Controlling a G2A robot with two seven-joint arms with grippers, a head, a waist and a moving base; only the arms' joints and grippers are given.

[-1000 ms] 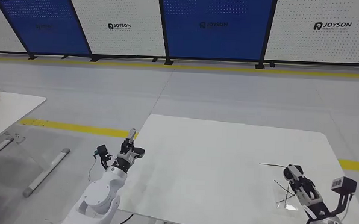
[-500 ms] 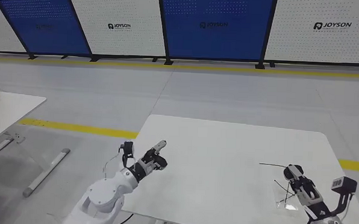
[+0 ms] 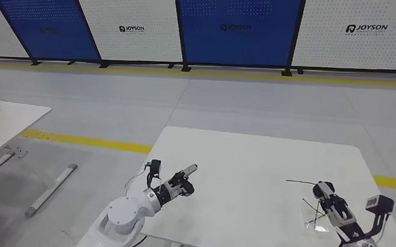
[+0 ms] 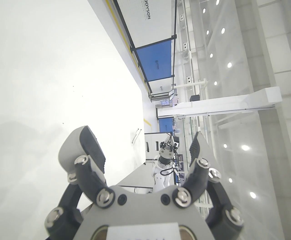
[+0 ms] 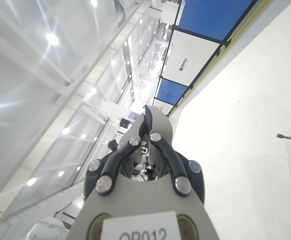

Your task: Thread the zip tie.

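My left gripper (image 4: 141, 136), spread wide, has swung in over the table (image 3: 249, 165) toward the zip tie (image 3: 300, 183) held in the right gripper (image 5: 146, 113), whose tips are pressed together, so I'd say threading hasn't started.

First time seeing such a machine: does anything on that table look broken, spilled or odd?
Nothing stands out. Thin black zip ties lie loose on the table beside the right tool, which is shut; the left tool is open and empty.
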